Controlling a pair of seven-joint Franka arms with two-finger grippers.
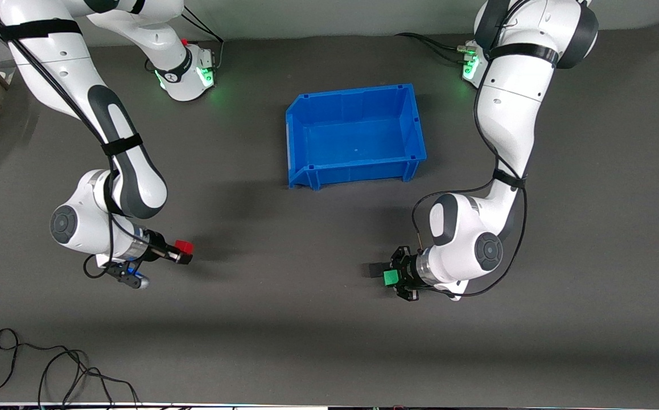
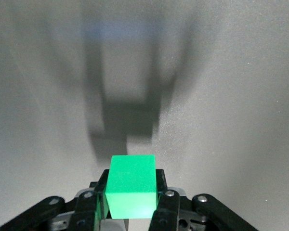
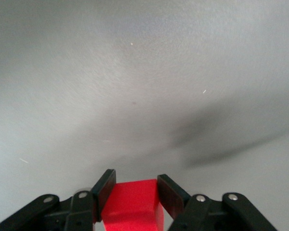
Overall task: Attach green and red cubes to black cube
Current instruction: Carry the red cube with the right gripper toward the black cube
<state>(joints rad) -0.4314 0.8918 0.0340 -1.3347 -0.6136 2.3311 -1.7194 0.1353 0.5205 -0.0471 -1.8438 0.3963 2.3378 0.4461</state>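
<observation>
While both Franka arms reach out over the grey mat (image 1: 318, 319), the right gripper (image 1: 183, 251) hangs low over the mat toward the right arm's end of the table. Its fingers (image 3: 105, 188) are pinched on a red cube (image 1: 184, 246). The right wrist view shows the cube clamped between the two black pads, with bare mat and a long slanting shadow past it. An open blue bin (image 1: 358, 171) sits on the mat midway along the table, close to the line of the two bases, and nothing shows inside it. Toward the left arm's end, the left gripper (image 1: 392, 277) hovers over the mat with its fingers (image 2: 162, 188) pressed against the sides of a green cube (image 1: 391, 278). In the left wrist view the green cube juts out from between the pads, above the gripper's own shadow on the mat. A dark square patch (image 1: 376, 269) lies on the mat just beside the green cube, on the side toward the right arm. Whether that patch is the black cube or only shadow cannot be told, and the black cube shows clearly nowhere else. Loose black cables (image 1: 50, 370) trail along the table edge nearest the front camera.
</observation>
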